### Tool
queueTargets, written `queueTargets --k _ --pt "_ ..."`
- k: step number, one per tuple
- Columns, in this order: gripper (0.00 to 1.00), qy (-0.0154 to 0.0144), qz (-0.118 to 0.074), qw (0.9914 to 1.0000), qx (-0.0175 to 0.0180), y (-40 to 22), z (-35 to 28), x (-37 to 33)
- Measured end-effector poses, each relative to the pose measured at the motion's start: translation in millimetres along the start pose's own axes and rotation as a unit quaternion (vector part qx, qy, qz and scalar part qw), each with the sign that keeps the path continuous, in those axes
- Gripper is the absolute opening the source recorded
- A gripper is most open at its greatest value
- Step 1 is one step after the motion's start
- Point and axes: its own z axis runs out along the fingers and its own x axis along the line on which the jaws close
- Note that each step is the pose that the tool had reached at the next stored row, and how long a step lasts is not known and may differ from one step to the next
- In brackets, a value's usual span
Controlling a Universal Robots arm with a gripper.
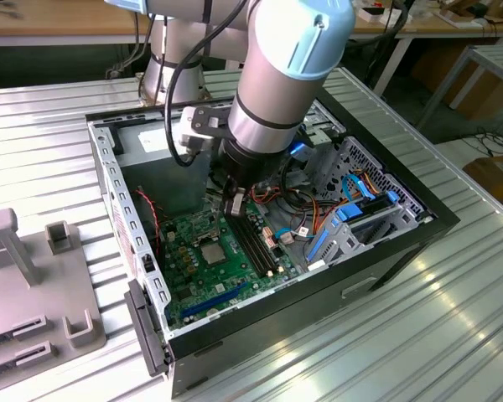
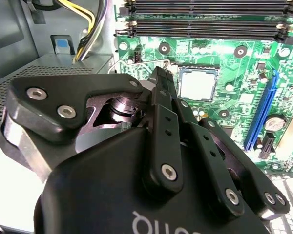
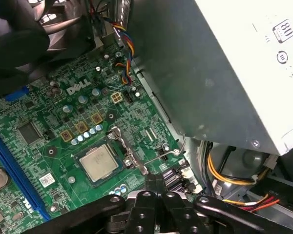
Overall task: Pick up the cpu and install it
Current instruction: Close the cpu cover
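Cpu (image 3: 98,163) sits seated in its socket on the motherboard (image 3: 49,122), so the gripper (image 3: 158,181), fingers pressed together and empty, hovers at its twelve o'clock.

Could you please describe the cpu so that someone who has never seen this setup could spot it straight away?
Look inside the open computer case at the green motherboard on its floor. Near the board's middle, beside the long black memory slots, lies the cpu in its socket. It is the board's one plain, flat, silver-grey square.
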Motion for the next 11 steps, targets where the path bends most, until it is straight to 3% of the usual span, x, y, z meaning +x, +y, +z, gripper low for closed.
queueTargets --k 8,11 --pt "0.11 0.0000 0.000 1.00000 0.0000 -4.3 -1.4 7.3" --pt "0.11 0.0000 0.000 1.00000 0.0000 -8.0 -2.7 13.7"
